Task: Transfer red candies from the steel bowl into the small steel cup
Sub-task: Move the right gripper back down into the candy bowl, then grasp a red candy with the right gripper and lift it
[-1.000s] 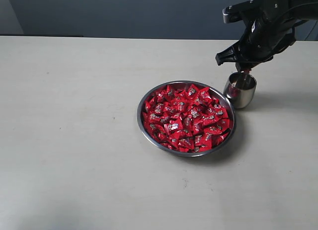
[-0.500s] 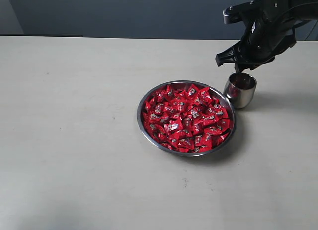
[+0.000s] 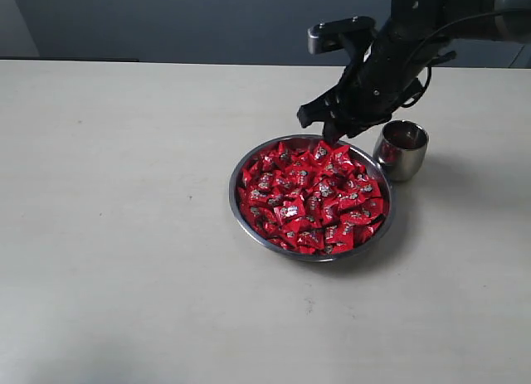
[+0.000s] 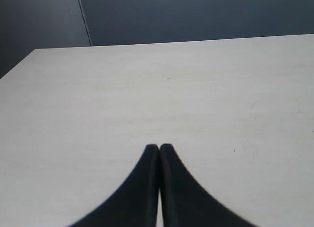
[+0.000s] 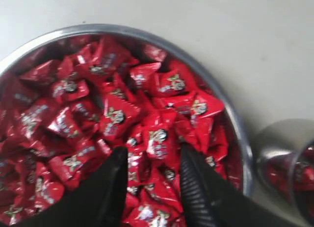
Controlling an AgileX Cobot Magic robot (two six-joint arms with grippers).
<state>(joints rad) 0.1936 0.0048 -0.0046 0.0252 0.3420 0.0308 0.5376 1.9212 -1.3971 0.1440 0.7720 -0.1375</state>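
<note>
The steel bowl (image 3: 236, 203) sits mid-table, heaped with red candies (image 3: 311, 197). Just right of it stands the small steel cup (image 3: 401, 151), with red showing inside. My right gripper (image 3: 330, 133) hangs over the bowl's far rim, left of the cup. Seen from the right wrist, that gripper (image 5: 153, 153) is open, its black fingers (image 5: 195, 183) spread just above the red candies (image 5: 117, 114), nothing held between them; the steel bowl (image 5: 234, 120) rim curves past and the small steel cup (image 5: 274, 143) is at the frame edge. My left gripper (image 4: 158, 147) is shut over bare table, empty.
The pale table (image 3: 124, 235) spreads wide to the left of and in front of the bowl. A dark wall runs behind the table's far edge. The left arm does not show in the exterior view.
My right gripper has moved left from above the cup to above the bowl's far rim. The candy it held over the cup a second ago is gone from its fingers.
</note>
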